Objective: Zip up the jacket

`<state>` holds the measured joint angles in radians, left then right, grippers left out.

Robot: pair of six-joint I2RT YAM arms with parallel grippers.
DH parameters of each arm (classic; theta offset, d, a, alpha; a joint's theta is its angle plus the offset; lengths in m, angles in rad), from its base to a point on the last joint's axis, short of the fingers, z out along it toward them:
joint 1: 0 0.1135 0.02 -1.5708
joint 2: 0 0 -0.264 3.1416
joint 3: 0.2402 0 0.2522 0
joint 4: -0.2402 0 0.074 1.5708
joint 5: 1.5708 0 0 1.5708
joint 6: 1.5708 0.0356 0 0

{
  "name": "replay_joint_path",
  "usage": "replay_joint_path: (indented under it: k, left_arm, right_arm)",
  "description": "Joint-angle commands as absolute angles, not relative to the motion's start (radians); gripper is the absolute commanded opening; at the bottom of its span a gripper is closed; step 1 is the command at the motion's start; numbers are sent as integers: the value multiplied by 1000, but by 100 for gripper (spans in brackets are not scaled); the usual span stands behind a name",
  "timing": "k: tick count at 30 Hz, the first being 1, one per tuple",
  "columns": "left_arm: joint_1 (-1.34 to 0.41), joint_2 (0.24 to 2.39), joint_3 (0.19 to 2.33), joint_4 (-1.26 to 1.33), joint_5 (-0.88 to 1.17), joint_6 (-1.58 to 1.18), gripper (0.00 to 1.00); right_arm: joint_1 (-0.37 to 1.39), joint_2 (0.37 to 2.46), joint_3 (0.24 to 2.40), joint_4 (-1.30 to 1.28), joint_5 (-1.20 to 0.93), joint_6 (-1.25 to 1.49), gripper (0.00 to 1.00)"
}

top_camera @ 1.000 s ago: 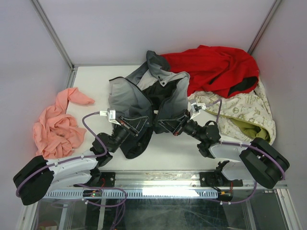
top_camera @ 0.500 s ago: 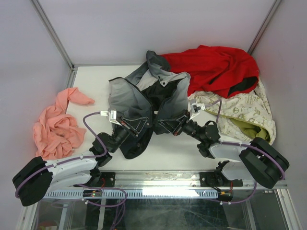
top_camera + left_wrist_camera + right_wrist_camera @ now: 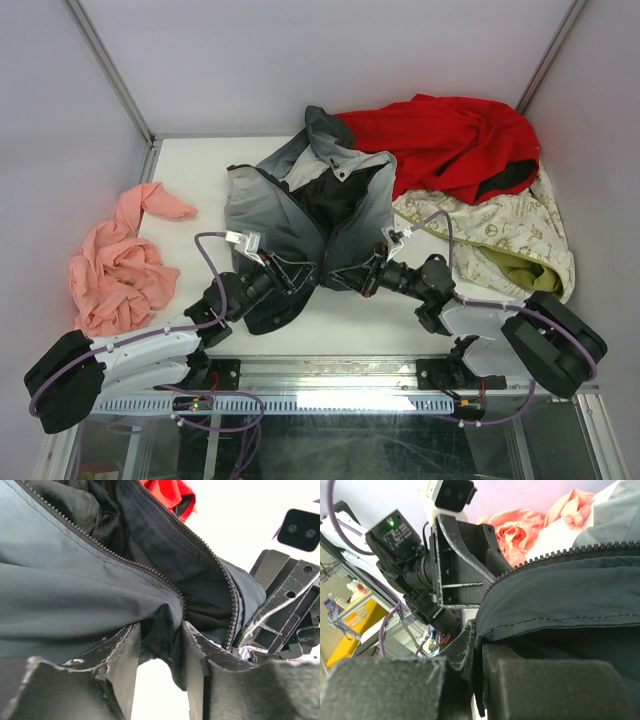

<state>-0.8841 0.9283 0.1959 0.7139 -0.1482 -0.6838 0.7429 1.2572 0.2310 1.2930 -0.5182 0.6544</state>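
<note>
Evidently this is the lining-up stage. The large two-tone jacket [image 3: 290, 205], with a charcoal and light grey shell of thin crinkly fabric, lies open on the white worktop [image 3: 200, 170]. It spreads away beyond both tools, and its lower front corners are gathered in between them. The left tool [image 3: 159, 647] is opening around a fold of hem just below one row of the long dark zipper [image 3: 150, 570]. The right tool [image 3: 479, 680], just beside it, is pinched almost closed on the opposite hem edge. To do this well, I judge the two tooth rows should be brought level and parallel, and each corner kept taut so the slack lining cannot creep into the teeth. Neither tool should twist its hem. The slider is not visible from any camera, so it should be located before the right grip is loosened.
</note>
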Motion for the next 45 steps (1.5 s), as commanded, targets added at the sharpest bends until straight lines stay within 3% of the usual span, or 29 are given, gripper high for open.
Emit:
replay_joint_path:
  k: [1,5,9,17,24,38,45]
  left_arm:
    - [-884,869,278,545,-126,-680,43]
    - [-874,849,334,443,-84,-674,57]
    - [-850,868,392,380,1,-676,63]
    - [-812,914,494,314,134,-689,64]
    - [-811,919,587,206,131,-640,64]
    - [-809,1132,650,368,370,-697,38]
    - [-809,1167,649,400,430,-725,11]
  right_arm:
    - [724,1206,230,1237,-603,588,0]
    - [693,1186,230,1189,-676,571,0]
    - [667,1169,234,1143,-715,552,0]
    - [636,1140,232,1121,-759,537,0]
    - [611,1082,220,1070,-765,525,0]
    - [606,1012,234,993,-766,517,0]
    - [606,1006,237,963,-766,517,0]
